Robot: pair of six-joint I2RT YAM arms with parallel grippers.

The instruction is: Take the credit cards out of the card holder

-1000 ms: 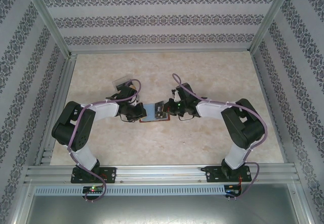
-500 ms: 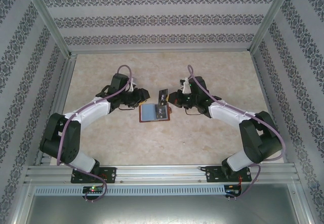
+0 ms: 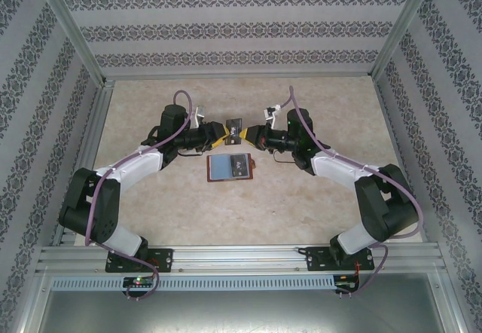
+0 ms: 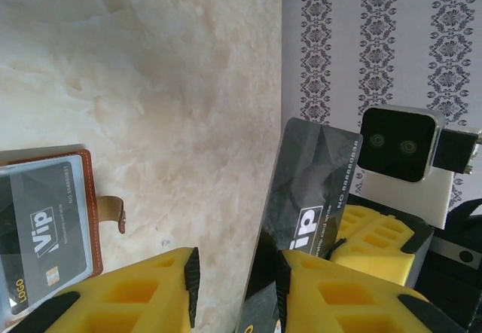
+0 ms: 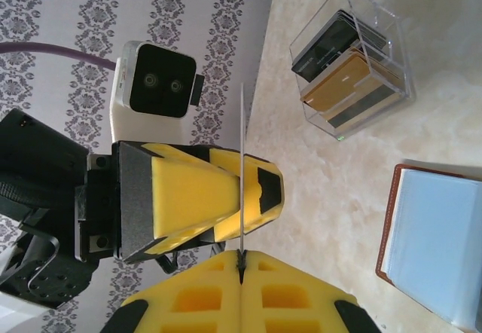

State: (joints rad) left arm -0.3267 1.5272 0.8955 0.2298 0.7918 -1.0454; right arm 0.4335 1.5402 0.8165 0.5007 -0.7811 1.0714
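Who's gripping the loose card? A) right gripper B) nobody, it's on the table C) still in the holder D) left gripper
A: the right gripper is shut on the card, edge-on in its wrist view; the left gripper is open around it.

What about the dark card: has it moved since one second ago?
Yes. The dark card went toward the far wall.
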